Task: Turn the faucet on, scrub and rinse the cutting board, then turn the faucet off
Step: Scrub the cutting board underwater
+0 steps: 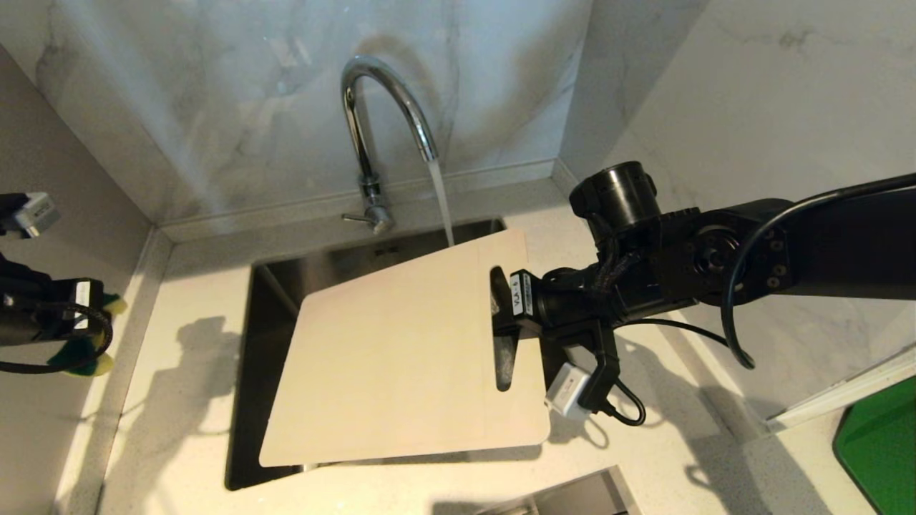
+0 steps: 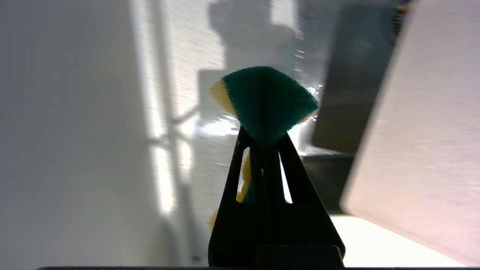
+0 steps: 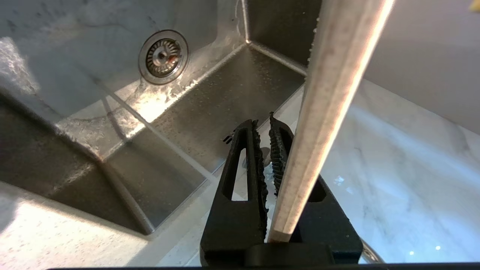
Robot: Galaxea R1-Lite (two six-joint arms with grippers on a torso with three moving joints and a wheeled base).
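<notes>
Water streaming from the faucet [image 1: 372, 136] onto the far edge of the cutting board [image 1: 401, 357], held tilted over the sink [image 1: 272, 300] and hiding most of the basin in the head view. Right gripper [image 1: 504, 315] clamped on the board's handle-slot edge, fingers [image 3: 279, 150] nearly together with the thin board pinched between them. Left gripper [image 2: 264, 150] out at the left over the countertop [image 1: 186, 372], well apart from the board, fingers squeezed tight on a green-and-yellow sponge [image 2: 264, 101]. Wet steel basin below the board, round drain [image 3: 163, 56] at its floor, droplets on the walls. Dark green tray [image 1: 880, 450] on the counter at far right. Marble backsplash [image 1: 250, 107] behind the tap.
</notes>
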